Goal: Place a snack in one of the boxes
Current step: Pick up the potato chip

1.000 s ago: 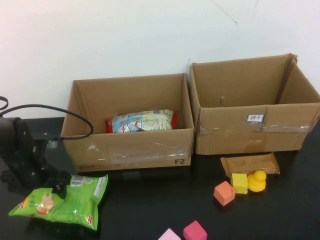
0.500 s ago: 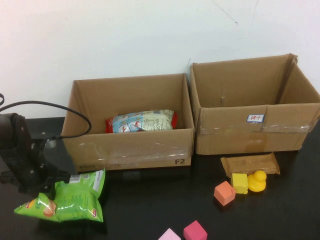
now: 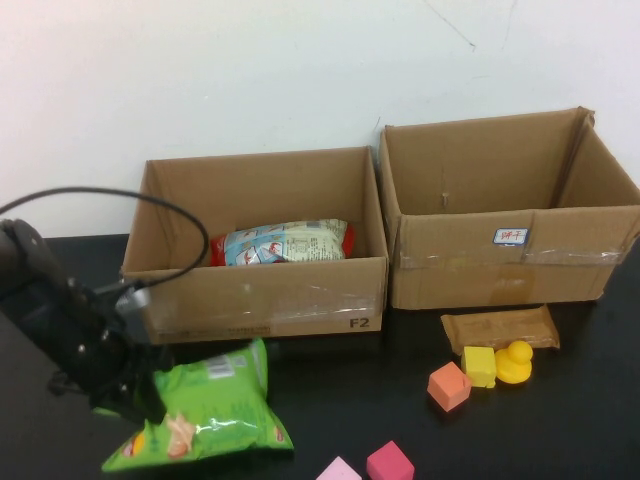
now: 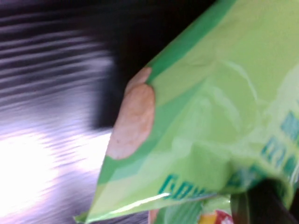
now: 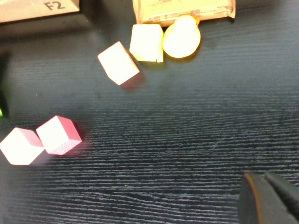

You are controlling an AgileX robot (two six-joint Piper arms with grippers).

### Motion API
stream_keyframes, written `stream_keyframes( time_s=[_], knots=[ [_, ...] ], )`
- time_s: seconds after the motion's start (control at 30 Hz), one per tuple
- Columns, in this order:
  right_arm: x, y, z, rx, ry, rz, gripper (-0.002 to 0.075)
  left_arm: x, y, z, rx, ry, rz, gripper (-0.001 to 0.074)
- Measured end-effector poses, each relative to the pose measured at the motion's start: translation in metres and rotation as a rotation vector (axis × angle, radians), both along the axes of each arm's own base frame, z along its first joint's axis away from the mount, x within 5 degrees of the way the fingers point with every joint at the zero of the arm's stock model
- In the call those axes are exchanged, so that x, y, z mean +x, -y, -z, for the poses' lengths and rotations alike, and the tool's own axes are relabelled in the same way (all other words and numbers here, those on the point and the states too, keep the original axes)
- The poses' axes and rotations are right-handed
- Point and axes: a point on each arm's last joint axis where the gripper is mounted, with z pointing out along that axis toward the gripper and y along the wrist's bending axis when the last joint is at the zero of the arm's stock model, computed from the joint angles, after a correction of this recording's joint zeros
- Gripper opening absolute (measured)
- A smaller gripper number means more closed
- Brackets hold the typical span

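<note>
A green snack bag (image 3: 205, 410) hangs tilted in front of the left cardboard box (image 3: 260, 300), with my left gripper (image 3: 128, 398) shut on its left edge. In the left wrist view the green snack bag (image 4: 210, 107) fills most of the picture, with the left gripper (image 4: 261, 200) dark at its corner. Inside the left box lies a blue-and-white snack bag (image 3: 285, 242). The right cardboard box (image 3: 510, 255) stands beside it, and a brown snack packet (image 3: 500, 327) lies at its front. My right gripper (image 5: 264, 196) is shut, with nothing in it, over bare table; the high view does not show it.
An orange cube (image 3: 449, 386), a yellow cube (image 3: 479, 366) and a yellow duck (image 3: 516, 362) sit in front of the right box. Two pink cubes (image 3: 390, 462) lie at the table's front edge. The left arm's cable (image 3: 150, 205) arcs over the left box's corner.
My left gripper has shut on the green snack bag, raised it off the table and carried it to the right. The right arm has not moved.
</note>
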Motion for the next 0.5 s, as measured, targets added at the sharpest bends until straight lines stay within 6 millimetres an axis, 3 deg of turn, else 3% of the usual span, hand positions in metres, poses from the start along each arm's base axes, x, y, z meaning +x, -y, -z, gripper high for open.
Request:
stream_keyframes(
  time_s=[0.2, 0.5],
  knots=[
    [0.000, 0.000, 0.000, 0.000, 0.000, 0.000, -0.0004, 0.000, 0.003, -0.028, -0.039, 0.085, 0.018, 0.0007],
    [0.000, 0.000, 0.000, 0.000, 0.000, 0.000, -0.0004, -0.001, 0.009, -0.034, -0.109, 0.094, 0.028, 0.0006]
  ],
)
